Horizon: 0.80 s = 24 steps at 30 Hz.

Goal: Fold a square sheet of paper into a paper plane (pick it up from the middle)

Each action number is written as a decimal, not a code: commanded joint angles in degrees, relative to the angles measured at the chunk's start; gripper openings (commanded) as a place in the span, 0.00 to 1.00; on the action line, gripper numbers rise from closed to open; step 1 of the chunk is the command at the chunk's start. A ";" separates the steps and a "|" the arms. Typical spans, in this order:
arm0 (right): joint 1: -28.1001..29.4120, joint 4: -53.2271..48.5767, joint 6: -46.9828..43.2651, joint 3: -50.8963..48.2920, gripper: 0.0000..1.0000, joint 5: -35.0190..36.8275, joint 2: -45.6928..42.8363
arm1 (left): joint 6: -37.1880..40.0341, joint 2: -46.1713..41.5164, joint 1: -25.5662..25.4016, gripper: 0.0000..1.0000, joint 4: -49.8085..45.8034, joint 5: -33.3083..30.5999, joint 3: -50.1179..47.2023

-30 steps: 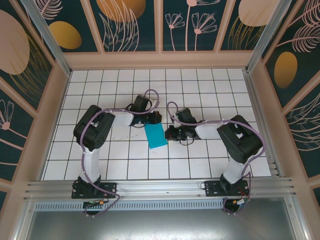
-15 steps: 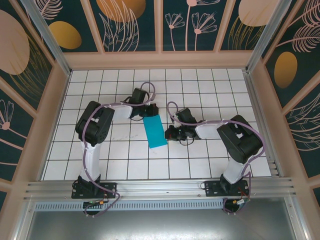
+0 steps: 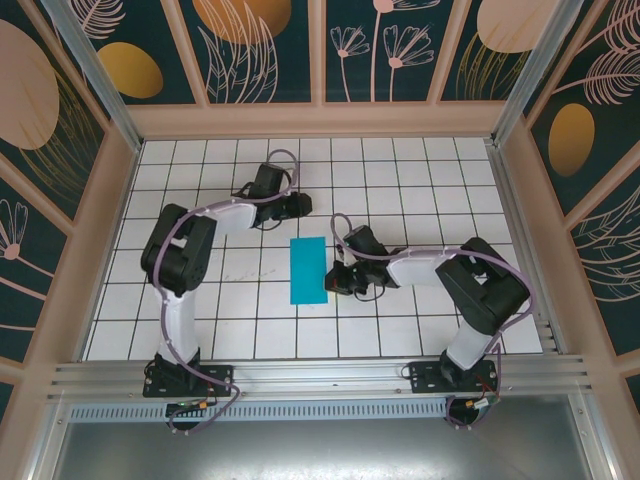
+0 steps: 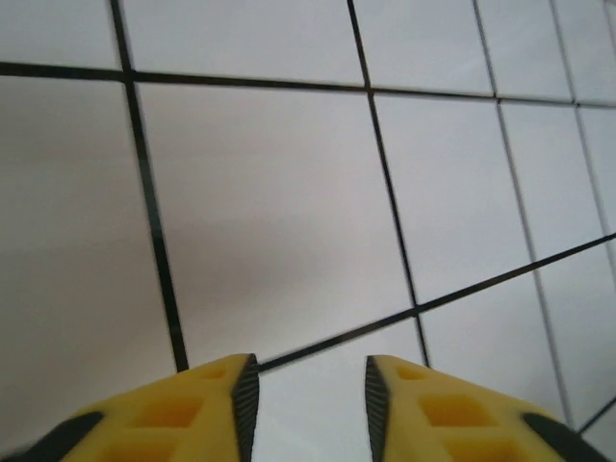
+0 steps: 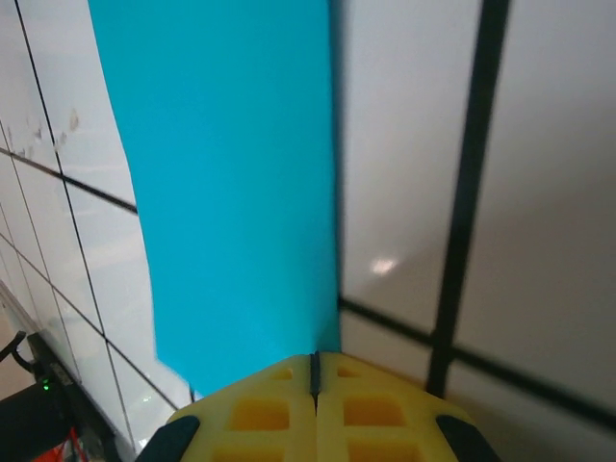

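The paper (image 3: pixel 309 270), a narrow rectangle, lies flat at mid-table (image 3: pixel 200 320). Bare tiles border its left, near and far edges. Right gripper (image 5: pixel 315 366): jaws clenched together, tips at the paper's right edge. Left gripper (image 4: pixel 308 375): jaws parted, empty, over bare tiles beyond the far edge.

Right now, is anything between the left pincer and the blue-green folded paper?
Nothing visible does. The open left pincer hangs over the white tiled table; only bare tiles separate it from the folded teal paper sheet. The shut right pincer sits beside the sheet's right edge.
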 commanded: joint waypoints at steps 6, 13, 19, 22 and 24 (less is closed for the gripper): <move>-0.54 -6.88 -0.12 8.44 0.12 11.22 -3.06 | -10.57 -21.38 0.29 0.69 -3.07 -11.78 -15.21; -1.78 -6.74 -2.48 19.87 0.28 11.94 8.65 | -15.14 -33.51 0.35 0.91 -4.84 -11.68 -27.70; -3.51 -8.98 -1.78 25.40 0.31 12.64 15.77 | -16.86 -38.65 0.30 0.99 -4.78 -6.95 -33.50; -4.09 -10.37 -1.14 25.46 0.31 15.18 16.41 | -17.83 -40.24 0.27 0.99 -3.09 -4.70 -36.60; -4.38 -10.66 -0.65 24.54 0.31 16.52 16.19 | -18.01 -40.56 0.22 0.98 -2.82 -2.58 -37.85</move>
